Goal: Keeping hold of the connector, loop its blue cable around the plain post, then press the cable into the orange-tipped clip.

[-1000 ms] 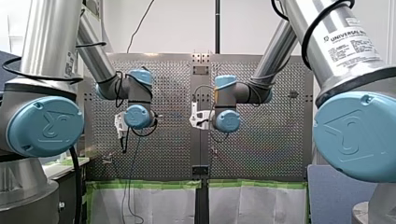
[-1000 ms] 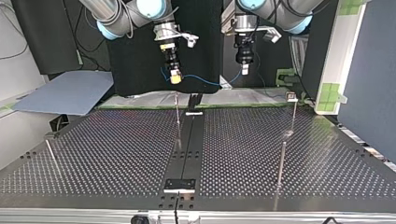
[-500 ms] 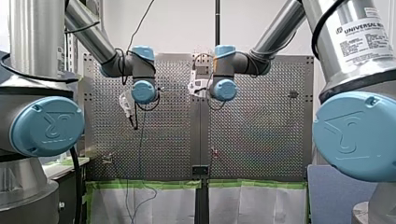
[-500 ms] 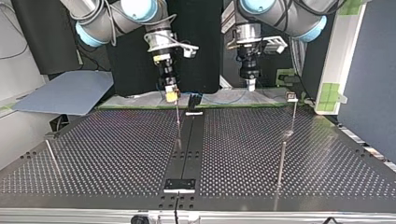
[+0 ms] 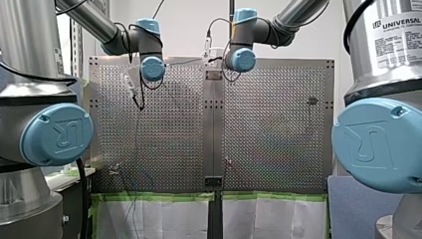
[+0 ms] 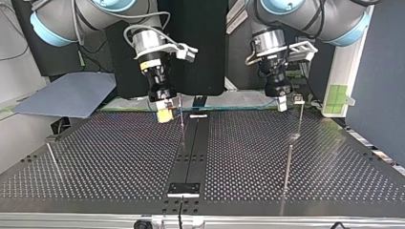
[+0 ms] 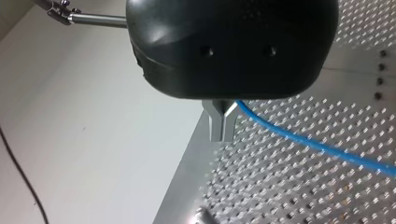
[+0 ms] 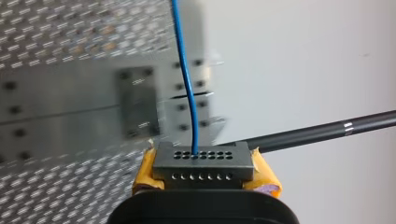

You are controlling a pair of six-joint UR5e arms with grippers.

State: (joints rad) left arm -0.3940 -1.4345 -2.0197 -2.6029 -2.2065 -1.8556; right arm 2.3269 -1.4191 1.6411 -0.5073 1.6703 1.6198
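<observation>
Two arms have swung forward in the past second, from behind the table to over its far edge in the top view. At that view's left, the right end effector pinches the connector in yellow pads, just beside a thin post. At its right, the left end effector is closed on the blue cable. Looping looks about to begin.
</observation>
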